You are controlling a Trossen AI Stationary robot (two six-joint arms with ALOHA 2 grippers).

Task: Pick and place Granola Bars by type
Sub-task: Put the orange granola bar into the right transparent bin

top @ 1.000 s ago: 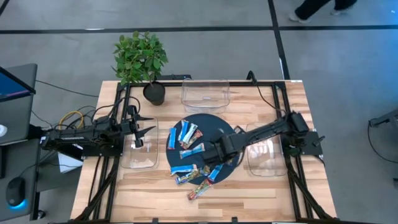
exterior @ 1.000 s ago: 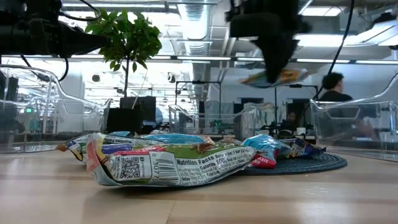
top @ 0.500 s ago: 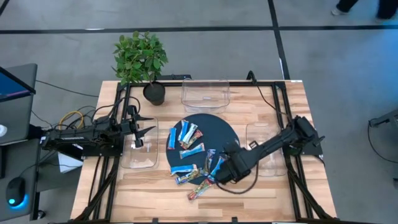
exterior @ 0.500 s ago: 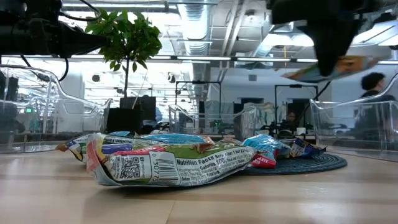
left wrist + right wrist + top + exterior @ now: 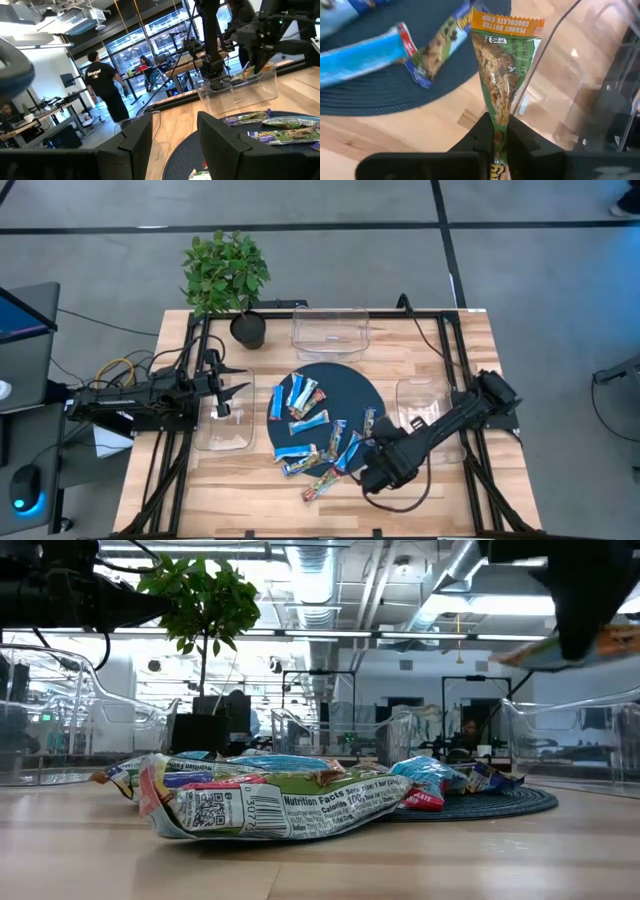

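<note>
My right claw pinches a green peanut butter bar up in the air, just beside the clear bin next to the dark round mat, so I think I must next carry it over that bin and let go.

We read "PEANUT BUTTER CHOCOLATE CHIP" on the orange top edge of the green bar pinched in the right claw. In the low view, the white back of the front wrapper on the desk carries "Nutrition Facts", "Calories 100" and a QR code. Print on the other wrappers is too small for us to read.
</note>
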